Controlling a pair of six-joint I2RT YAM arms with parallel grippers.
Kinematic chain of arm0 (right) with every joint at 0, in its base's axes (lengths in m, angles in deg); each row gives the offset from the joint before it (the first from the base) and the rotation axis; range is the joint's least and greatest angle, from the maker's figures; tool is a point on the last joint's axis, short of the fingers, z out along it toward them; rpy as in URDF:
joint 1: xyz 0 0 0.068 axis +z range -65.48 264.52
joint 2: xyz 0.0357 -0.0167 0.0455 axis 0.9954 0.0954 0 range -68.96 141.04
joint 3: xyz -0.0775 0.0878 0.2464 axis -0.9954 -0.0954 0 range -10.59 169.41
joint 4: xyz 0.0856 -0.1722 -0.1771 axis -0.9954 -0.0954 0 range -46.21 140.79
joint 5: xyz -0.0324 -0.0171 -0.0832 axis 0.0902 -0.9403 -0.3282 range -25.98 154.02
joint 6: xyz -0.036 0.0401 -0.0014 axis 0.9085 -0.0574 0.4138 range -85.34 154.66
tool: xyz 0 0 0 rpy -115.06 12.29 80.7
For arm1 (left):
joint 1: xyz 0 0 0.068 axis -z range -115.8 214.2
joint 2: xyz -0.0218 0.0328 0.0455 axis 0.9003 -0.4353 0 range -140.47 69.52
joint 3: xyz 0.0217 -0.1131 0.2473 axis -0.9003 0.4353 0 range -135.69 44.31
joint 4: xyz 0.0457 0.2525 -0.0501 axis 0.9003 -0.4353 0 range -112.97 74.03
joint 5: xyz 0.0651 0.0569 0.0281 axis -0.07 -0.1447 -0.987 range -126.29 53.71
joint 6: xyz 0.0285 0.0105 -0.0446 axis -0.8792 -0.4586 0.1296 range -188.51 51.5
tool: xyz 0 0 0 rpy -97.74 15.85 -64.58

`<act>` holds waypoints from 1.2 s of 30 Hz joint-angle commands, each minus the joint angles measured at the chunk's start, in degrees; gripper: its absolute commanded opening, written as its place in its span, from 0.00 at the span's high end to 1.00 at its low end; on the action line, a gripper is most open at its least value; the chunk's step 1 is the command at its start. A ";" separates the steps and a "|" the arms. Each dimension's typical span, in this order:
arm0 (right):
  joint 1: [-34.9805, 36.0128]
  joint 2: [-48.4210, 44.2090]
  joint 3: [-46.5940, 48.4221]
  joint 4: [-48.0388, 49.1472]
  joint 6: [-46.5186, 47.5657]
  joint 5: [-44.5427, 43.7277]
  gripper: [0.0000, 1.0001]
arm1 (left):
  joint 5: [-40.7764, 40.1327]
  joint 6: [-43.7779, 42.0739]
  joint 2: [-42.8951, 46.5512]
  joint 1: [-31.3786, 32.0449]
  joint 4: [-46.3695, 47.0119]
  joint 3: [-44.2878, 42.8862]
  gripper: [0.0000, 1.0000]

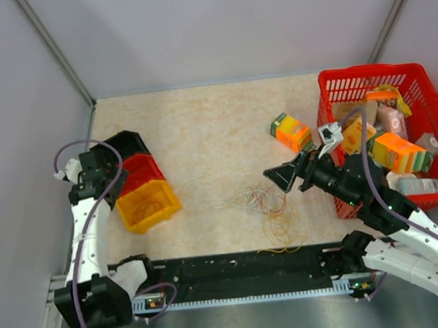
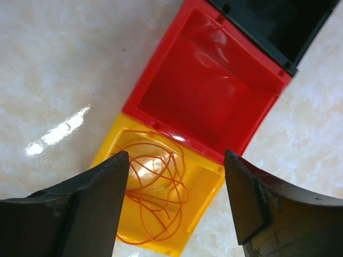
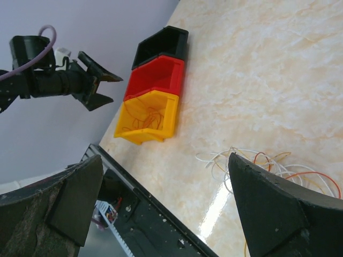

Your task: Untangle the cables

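The cables (image 1: pixel 266 206) lie as a loose tangle of thin white, yellow, orange and red wires on the table, in front of the right arm; in the right wrist view the cables (image 3: pixel 257 160) spread past the right finger. A separate orange cable (image 2: pixel 158 187) lies coiled inside the yellow bin (image 1: pixel 149 205). My left gripper (image 2: pixel 177 155) hangs open above that bin with nothing between its fingers; from above, the left gripper (image 1: pixel 109 168) is over the row of bins. My right gripper (image 1: pixel 278 176) is open and empty, raised high above and right of the tangle; its jaws (image 3: pixel 165 158) point across the table towards the bins.
A red bin (image 2: pixel 203 80) and a black bin (image 2: pixel 278 21) stand in line behind the yellow bin. A red basket (image 1: pixel 365 72) full of packages sits at the far right, with an orange-green box (image 1: pixel 291 131) beside it. A black rail (image 1: pixel 237 274) runs along the near edge.
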 commanded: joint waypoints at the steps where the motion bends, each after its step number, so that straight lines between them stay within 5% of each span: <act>1: -0.39 -1.70 0.39 -0.07 1.13 -0.03 0.01 | 9.14 -0.54 -4.70 -6.35 1.51 -0.22 0.30; 20: -0.39 -0.47 -0.49 0.37 0.95 -0.03 0.01 | 13.46 2.72 -7.70 -8.38 5.91 4.97 0.59; 29: -0.39 -0.20 -0.84 0.90 0.69 -0.03 0.01 | 12.84 2.28 -3.75 -8.47 4.94 6.20 0.83; 32: -0.39 -0.12 -0.93 1.07 0.51 -0.03 0.01 | 15.12 2.02 -3.13 -8.47 4.59 7.51 1.00; 36: -0.39 0.23 -1.11 1.25 0.42 -0.03 0.01 | 21.01 2.10 -2.96 -8.47 4.06 10.23 1.00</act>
